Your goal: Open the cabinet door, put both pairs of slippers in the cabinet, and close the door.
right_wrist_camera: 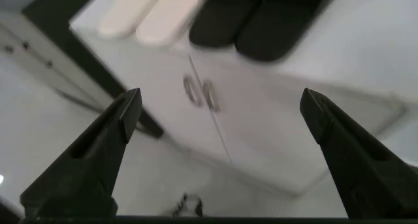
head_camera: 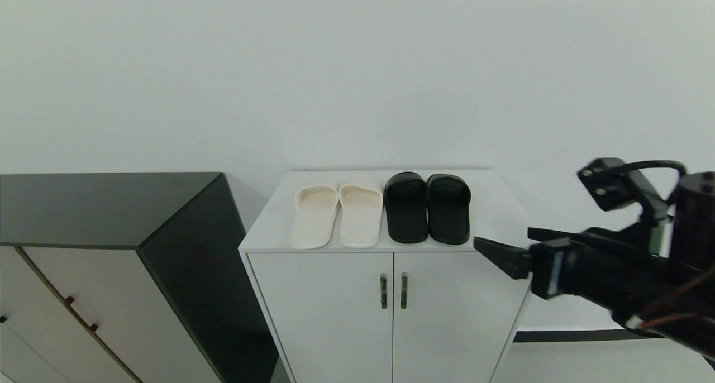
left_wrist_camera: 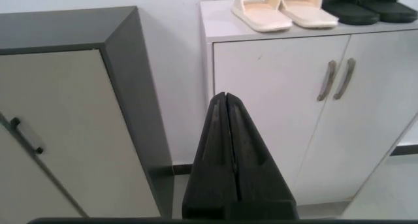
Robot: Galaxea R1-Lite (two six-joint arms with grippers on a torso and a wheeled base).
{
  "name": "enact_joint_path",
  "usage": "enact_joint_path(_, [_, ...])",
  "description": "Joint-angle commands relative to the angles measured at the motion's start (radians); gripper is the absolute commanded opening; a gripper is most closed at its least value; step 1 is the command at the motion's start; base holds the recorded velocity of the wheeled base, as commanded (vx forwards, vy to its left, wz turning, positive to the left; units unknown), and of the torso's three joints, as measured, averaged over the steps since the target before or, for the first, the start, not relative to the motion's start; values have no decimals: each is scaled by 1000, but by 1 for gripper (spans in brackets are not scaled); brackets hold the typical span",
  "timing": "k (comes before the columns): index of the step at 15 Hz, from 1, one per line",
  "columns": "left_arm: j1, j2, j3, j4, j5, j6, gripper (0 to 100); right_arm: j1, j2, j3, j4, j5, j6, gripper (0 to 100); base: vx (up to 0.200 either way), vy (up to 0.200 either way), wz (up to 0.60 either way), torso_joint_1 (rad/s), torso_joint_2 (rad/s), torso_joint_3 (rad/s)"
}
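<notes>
The task stands at its first step: both doors of the white cabinet (head_camera: pixel 458 316) are shut, but a slipper is to be handled before either is opened. The cream slippers (head_camera: pixel 338 215) and the black slippers (head_camera: pixel 427 207) lie side by side on the cabinet's top in the middle of the head view, the cream pair to the left and the black pair to the right, toes toward the wall. The two vertical handles (head_camera: pixel 393 291) sit close together where the doors meet, below the slippers.

The right end effector (head_camera: pixel 503 248) hangs at the right of the head view, level with the cabinet's top right corner and apart from it, its fingers spread wide. In the right wrist view the handles and the slippers lie between the fingertips, farther off. The next move probably calls for lowering this end effector to handle height, bringing it across to the right-hand handle, closing on the bar and pulling the door outward along its arc.

The left end effector (left_wrist_camera: pixel 225 103) is held low with its fingers pressed together and nothing between them, pointing at the gap between the white cabinet and the dark cabinet (head_camera: pixel 184 249) at the left.
</notes>
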Motion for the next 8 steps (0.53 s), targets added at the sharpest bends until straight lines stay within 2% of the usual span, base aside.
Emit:
enact_joint_path(1, [1,3,0,-2,0,-2,0,46,330,-247,-15,-148,39,100,0,0,0,0,0,0])
enact_joint_path(4, [1,3,0,-2,0,-2,0,33,525,-457,-17,-294,33,100,0,0,0,0,0,0])
enact_joint_path(6, [1,3,0,-2,0,-3,0,11,595,-548,-14,-308,33,100,0,0,0,0,0,0])
enact_joint_path(7, [1,3,0,-2,0,-3,0,-9,675,-649,-9,-314,24,100,0,0,0,0,0,0])
enact_joint_path(8, [1,3,0,-2,0,-3,0,-13,695,-673,-8,-322,18,100,0,0,0,0,0,0])
